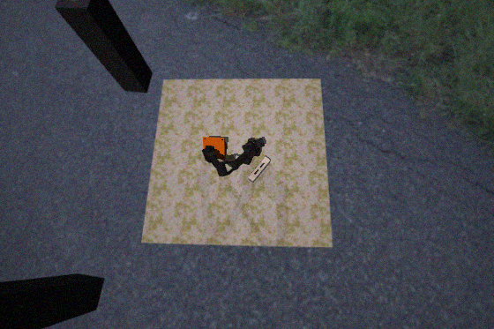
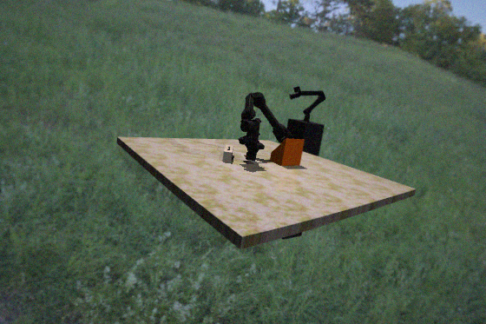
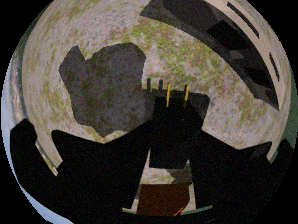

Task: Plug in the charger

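While arm (image 1: 240,160) (image 2: 256,109) bends down over table (image 1: 190,210) (image 2: 260,194), gripper (image 2: 252,158) (image 3: 169,125) points downward, fingers partly apart, clamped on charger (image 3: 175,125), prongs exposed; power strip (image 1: 259,168) (image 2: 227,154) near, apart from charger.

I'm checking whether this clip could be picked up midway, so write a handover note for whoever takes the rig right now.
Claw: shut on the black charger, its two brass prongs sticking out.
Power strip: on the patterned table top, beside the claw.
Orange block: on the claw's other side.
Done: charger gripped.
Left: bring it over the strip's left outlet, line up, push both prongs straight in.
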`<move>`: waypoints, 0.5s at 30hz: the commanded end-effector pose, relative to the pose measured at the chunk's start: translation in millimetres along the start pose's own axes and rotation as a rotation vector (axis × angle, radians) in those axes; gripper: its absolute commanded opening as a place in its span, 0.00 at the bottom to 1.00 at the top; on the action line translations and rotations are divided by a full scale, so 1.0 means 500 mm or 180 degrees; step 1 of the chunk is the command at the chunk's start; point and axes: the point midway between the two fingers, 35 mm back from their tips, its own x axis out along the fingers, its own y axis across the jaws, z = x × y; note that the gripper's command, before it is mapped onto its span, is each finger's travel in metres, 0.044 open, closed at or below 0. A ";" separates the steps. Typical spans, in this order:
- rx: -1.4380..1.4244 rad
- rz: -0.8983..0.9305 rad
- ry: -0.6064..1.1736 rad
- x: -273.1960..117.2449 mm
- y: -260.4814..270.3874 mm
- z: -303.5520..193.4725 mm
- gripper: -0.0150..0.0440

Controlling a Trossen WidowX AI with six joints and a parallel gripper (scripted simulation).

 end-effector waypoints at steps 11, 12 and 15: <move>0.0802 0.0030 0.0039 0.014 -0.014 0.003 0.25; 0.0861 0.0031 0.0041 0.015 -0.015 0.003 0.25; 0.0979 0.0034 0.0044 0.017 -0.017 0.005 0.25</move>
